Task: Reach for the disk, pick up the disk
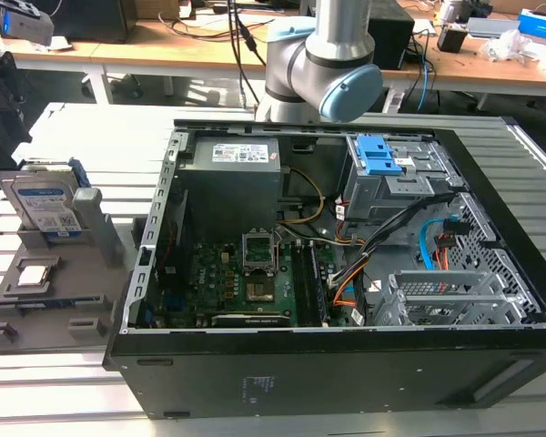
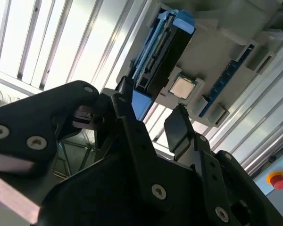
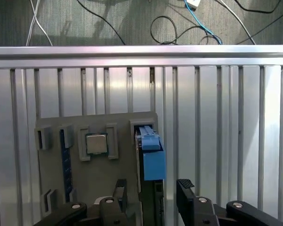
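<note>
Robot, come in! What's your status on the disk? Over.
Gripper open, lined up with disk, not gripping. Disk upright in grey holder. Chip beside it, not blocking.

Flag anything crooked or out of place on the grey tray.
Nothing stands out. The disk stands upright in its slot on the grey tray, the chip lies flat in its pocket, and the open gripper is lined up with the disk.
</note>
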Robot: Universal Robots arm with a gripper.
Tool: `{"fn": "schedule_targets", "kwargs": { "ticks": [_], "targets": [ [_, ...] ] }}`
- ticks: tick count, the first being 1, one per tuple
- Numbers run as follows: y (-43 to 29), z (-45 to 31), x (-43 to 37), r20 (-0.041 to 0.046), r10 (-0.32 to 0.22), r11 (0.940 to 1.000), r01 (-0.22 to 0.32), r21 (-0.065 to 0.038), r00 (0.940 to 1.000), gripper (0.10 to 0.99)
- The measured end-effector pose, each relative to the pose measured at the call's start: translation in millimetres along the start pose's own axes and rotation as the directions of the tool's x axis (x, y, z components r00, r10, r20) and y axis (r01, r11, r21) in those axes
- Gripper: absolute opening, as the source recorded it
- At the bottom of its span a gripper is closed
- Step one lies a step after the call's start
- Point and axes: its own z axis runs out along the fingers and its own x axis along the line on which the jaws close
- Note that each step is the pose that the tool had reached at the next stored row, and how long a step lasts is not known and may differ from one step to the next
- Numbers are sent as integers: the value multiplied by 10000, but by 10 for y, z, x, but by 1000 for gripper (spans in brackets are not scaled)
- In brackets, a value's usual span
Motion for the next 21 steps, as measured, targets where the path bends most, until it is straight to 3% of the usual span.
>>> {"fn": "schedule_targets", "kwargs": {
  "ticks": [5,6,8,12,14,16,21],
  "targets": [
    [3,66,1,-2,2,10000,-2,-44,10000,541],
    [3,74,1,-2,5,9998,-5,-212,10000,541],
    [2,82,1,5,10,9992,-10,-400,10000,541],
    [4,112,2,49,11,9992,-9,-407,10000,541],
    [4,140,3,48,12,9989,-10,-471,10000,541],
    [5,152,3,-42,-35,9988,32,-490,10000,541],
    [9,267,4,-52,-71,9987,68,-504,10000,541]
  ]
}}
